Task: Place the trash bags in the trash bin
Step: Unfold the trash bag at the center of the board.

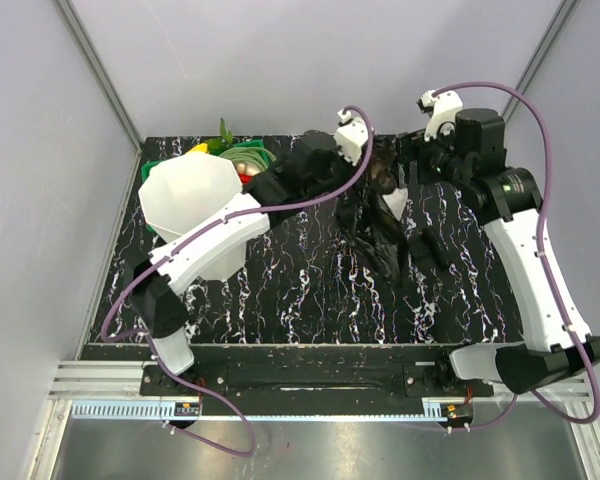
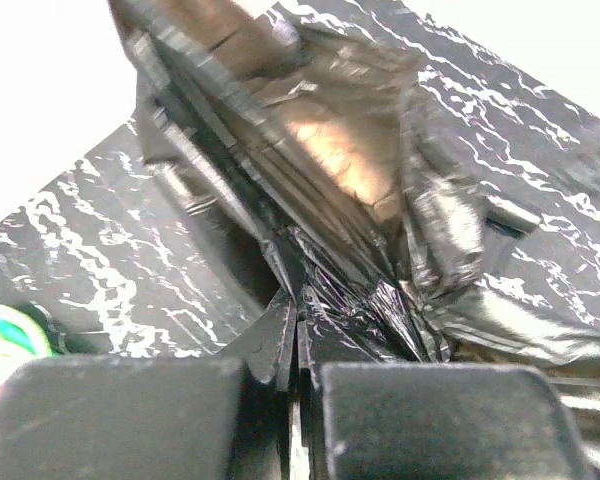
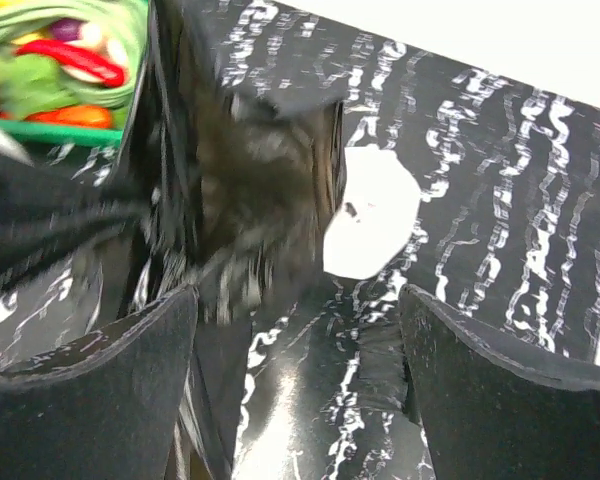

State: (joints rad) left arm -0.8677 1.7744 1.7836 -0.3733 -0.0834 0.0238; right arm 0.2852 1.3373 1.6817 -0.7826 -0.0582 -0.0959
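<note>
The black glossy trash bag [image 1: 372, 225] hangs crumpled over the middle of the table, lifted at its top end. My left gripper [image 1: 358, 178] is shut on a gathered fold of it; in the left wrist view the fingertips [image 2: 298, 312] pinch the film and the bag [image 2: 350, 170] spreads out beyond them. My right gripper [image 1: 412, 165] is open and empty just right of the bag. In the right wrist view its fingers [image 3: 100, 370] stand wide apart, with the bag [image 3: 250, 190] ahead on the left. The white trash bin [image 1: 195, 205] stands upright at the left.
A green basket of toy vegetables [image 1: 238, 156] sits behind the bin and shows in the right wrist view [image 3: 60, 70]. A white roll of plastic [image 1: 395, 204] lies by the bag, ahead of the right gripper [image 3: 370, 215]. Grey walls close in the table.
</note>
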